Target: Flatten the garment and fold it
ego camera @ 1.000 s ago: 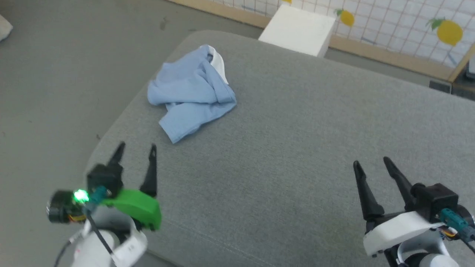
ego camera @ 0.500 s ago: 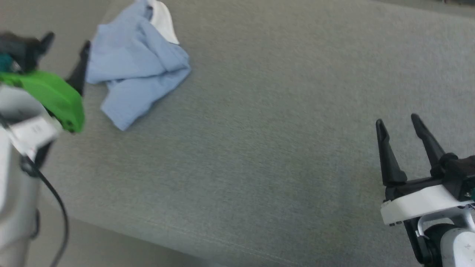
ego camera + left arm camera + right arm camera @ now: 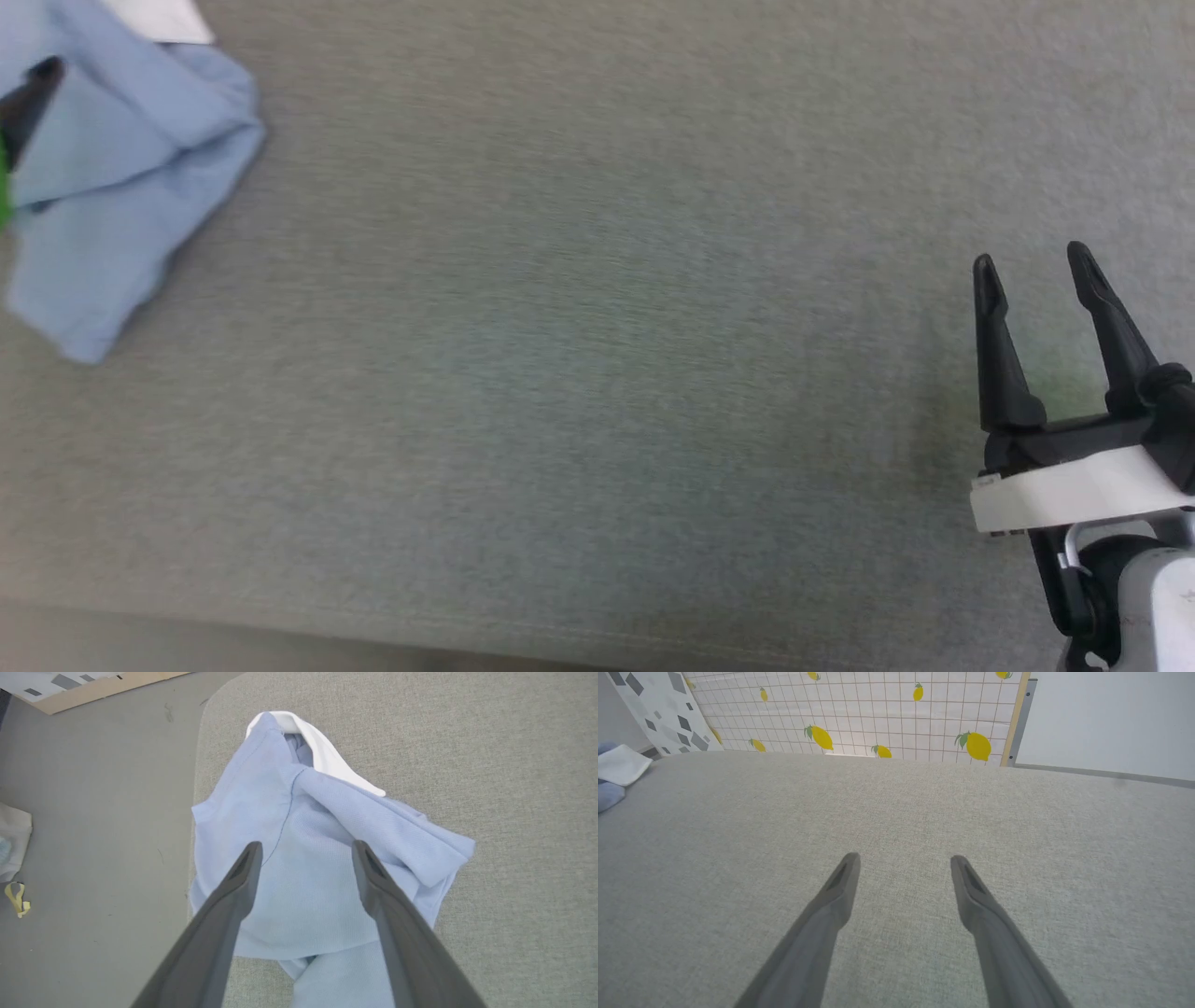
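The garment (image 3: 121,177) is a crumpled light blue polo shirt with a white collar (image 3: 327,756), lying bunched near the left corner of a grey cushioned surface (image 3: 579,373). In the left wrist view it (image 3: 308,868) lies under my left gripper (image 3: 306,847), whose fingers stand open above the cloth with nothing between them. One dark fingertip (image 3: 33,89) of that gripper shows over the shirt at the head view's left edge. Far to the right my right gripper (image 3: 1032,261) hovers open over bare surface, and its wrist view (image 3: 903,858) shows the garment (image 3: 609,793) at the far left.
The cushioned surface's rounded corner (image 3: 205,728) and left edge lie just beside the shirt, with grey floor (image 3: 93,812) beyond. A lemon-patterned grid panel (image 3: 878,714) stands behind the far edge. Pale cloth (image 3: 11,844) and a yellow scrap (image 3: 16,898) lie on the floor.
The head camera has swung down and to the right, so the shirt has slid to the picture's left edge. My left gripper has moved forward over the shirt. The right gripper stays open.
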You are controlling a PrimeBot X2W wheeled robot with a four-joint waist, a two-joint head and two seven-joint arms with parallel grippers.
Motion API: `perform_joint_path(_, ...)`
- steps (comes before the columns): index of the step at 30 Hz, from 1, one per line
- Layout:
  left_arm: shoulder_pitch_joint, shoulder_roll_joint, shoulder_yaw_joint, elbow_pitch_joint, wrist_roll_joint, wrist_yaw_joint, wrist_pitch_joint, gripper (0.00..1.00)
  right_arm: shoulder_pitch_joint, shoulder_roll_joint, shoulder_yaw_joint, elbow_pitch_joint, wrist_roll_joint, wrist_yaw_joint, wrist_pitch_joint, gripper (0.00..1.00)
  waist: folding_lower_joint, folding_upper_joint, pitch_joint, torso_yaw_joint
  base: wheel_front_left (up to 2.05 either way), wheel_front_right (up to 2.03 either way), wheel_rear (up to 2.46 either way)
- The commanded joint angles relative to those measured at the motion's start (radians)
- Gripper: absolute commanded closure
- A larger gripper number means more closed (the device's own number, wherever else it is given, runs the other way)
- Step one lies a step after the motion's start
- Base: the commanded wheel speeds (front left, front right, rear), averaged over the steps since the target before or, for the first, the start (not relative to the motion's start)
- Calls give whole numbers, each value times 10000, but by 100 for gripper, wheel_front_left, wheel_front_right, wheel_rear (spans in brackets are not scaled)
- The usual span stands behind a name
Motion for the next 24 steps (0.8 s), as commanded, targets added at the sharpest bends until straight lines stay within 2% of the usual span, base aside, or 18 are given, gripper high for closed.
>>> perform_joint_path(1,-227,195,-75,281,-284,-23,201,0,-215,43,8,31,-88,-15,-116,0,-3,0,851,-814,0,0,0)
perform_joint_path(6,-479,499,-514,1066,-833,-24,931,0,-277,94,26,123,-113,-15,-294,0,-3,0,1109,-962,0,0,0)
perform_joint_path(11,-457,393,-639,1553,-1358,-21,1570,0,-248,118,-11,233,-147,-15,-408,0,-3,0,1154,-966,0,0,0)
perform_joint_path(12,-440,370,-656,1600,-1413,-21,1645,100,-241,122,-17,259,-158,-15,-425,0,-3,0,1137,-958,0,0,0)
perform_joint_path(17,-405,361,-699,1674,-1328,-17,1267,100,-221,131,58,447,-223,-15,-393,0,-3,0,796,-868,0,0,0)
perform_joint_path(24,-764,225,-530,2203,-542,11,-1116,100,-143,135,219,898,-224,-15,-326,0,-3,0,-463,-697,0,0,0)
